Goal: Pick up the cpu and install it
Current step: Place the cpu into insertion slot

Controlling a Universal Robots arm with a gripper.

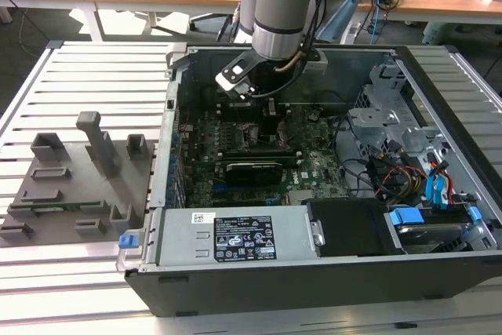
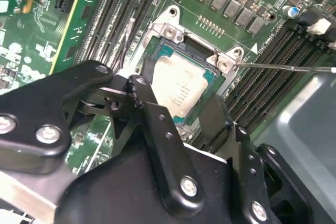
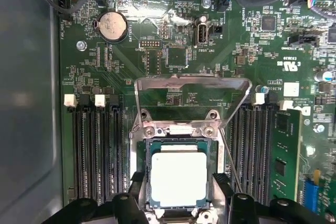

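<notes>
The cpu, a flat square chip with a silver-grey top, lies flat in the motherboard socket; the second wrist view has the cpu in the same seat. The socket's metal load plate stands raised. My gripper hovers low over the socket inside the computer case. Its black fingers flank two opposite sides of the chip with narrow gaps, so it stands open. In the second wrist view the gripper straddles the chip likewise. The exterior view has the gripper deep in the case.
Memory slots run along both sides of the socket. A thin lever wire angles beside it. A coin battery and cables lie further along the board. Grey fixture blocks sit on the slatted table at the exterior view's left.
</notes>
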